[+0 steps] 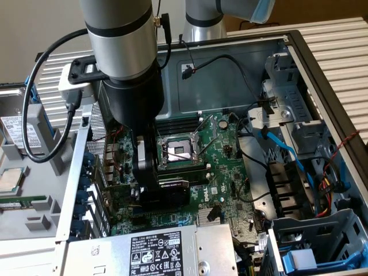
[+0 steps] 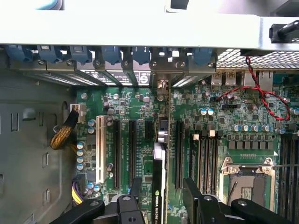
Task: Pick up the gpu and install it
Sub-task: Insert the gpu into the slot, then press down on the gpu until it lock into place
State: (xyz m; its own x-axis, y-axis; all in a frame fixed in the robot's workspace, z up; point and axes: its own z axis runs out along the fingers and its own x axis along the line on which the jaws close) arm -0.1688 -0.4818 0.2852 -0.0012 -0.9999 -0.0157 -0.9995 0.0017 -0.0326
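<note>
One hand (image 2: 161, 205), fingers (image 2: 194, 198) either side of the gpu (image 2: 159, 186), open, not gripping it. Card stands upright over the motherboard (image 2: 140, 112) among the black expansion slots (image 2: 132, 149), silver bracket end toward the case rear wall. Exterior view: gpu (image 1: 172, 187) low inside the open case (image 1: 230, 75), beside the empty CPU socket (image 1: 179, 150). Beyond: red-black wire (image 2: 261, 95), blue slot clips (image 2: 112, 55).
</note>
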